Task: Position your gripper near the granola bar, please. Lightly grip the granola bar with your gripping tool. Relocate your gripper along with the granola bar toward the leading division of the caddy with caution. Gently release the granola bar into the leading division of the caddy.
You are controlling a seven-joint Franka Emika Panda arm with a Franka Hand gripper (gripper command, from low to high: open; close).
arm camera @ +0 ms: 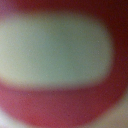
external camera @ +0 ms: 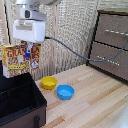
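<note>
The granola bar box, yellow, red and brown with large lettering, hangs upright in the air at the exterior view's left. My gripper, a white boxy head, sits just above it and is shut on its top edge; one finger shows in front of the box. The black soft-sided caddy stands below the box at the lower left, its inner compartments dark and hard to tell apart. The wrist view is a close blur of red and pale grey-green, probably the box surface.
A yellow bowl and a blue bowl sit on the wooden table to the right of the caddy. A brown drawer cabinet stands at the back right. A blue cable trails from the arm.
</note>
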